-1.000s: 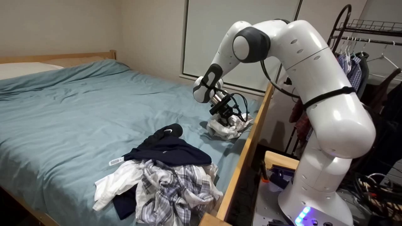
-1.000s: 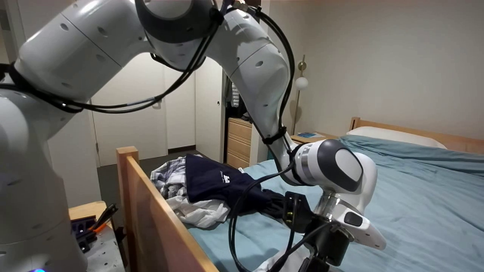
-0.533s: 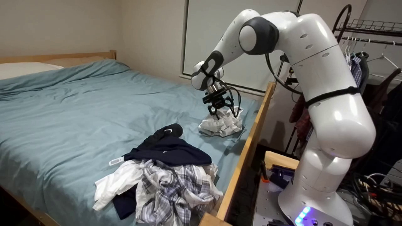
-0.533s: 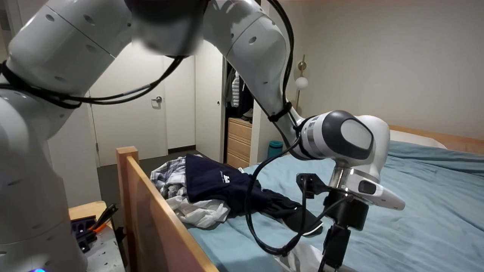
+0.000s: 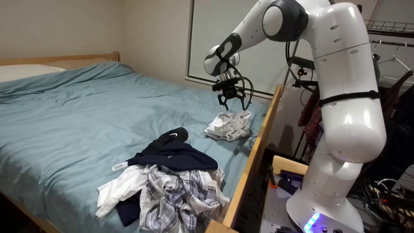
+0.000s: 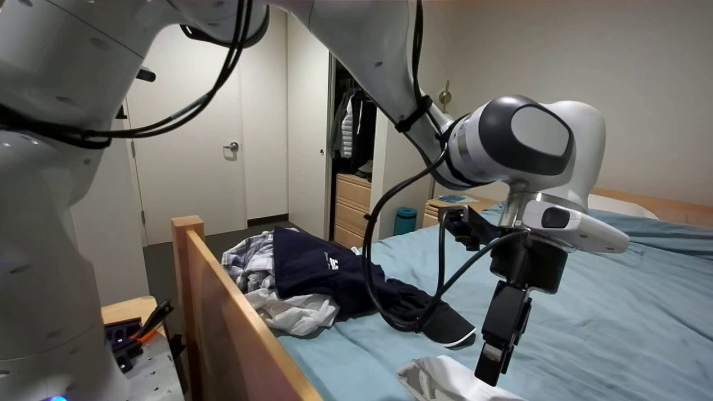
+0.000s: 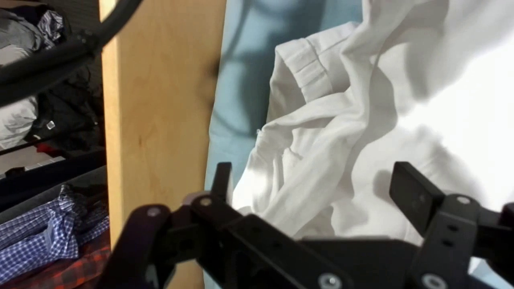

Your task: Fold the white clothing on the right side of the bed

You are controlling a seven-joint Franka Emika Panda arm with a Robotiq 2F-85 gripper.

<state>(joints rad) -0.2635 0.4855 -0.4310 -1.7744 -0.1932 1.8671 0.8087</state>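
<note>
The white clothing [image 5: 228, 127] lies crumpled in a small heap on the bed [image 5: 81, 116], near its wooden side. It also shows at the bottom edge of an exterior view [image 6: 445, 379], partly cut off. In the wrist view the clothing [image 7: 361, 120] fills the middle and right, with folds and a gathered band edge. My gripper [image 5: 235, 109] is open and empty, just above the clothing and apart from it. In the wrist view the gripper [image 7: 313, 170] has its fingers spread wide, with the cloth below between them.
A mixed pile with a navy garment [image 5: 178, 157] on top and a black cap [image 5: 179, 133] lies nearer the bed's corner. A wooden rail [image 5: 249, 168] runs along the bed beside the clothing. Cables [image 6: 390, 317] loop from my arm near the gripper.
My gripper was down in the clothing; it has risen clear and its fingers now stand apart. The clothing has shifted slightly left in an exterior view and now lies let go.
</note>
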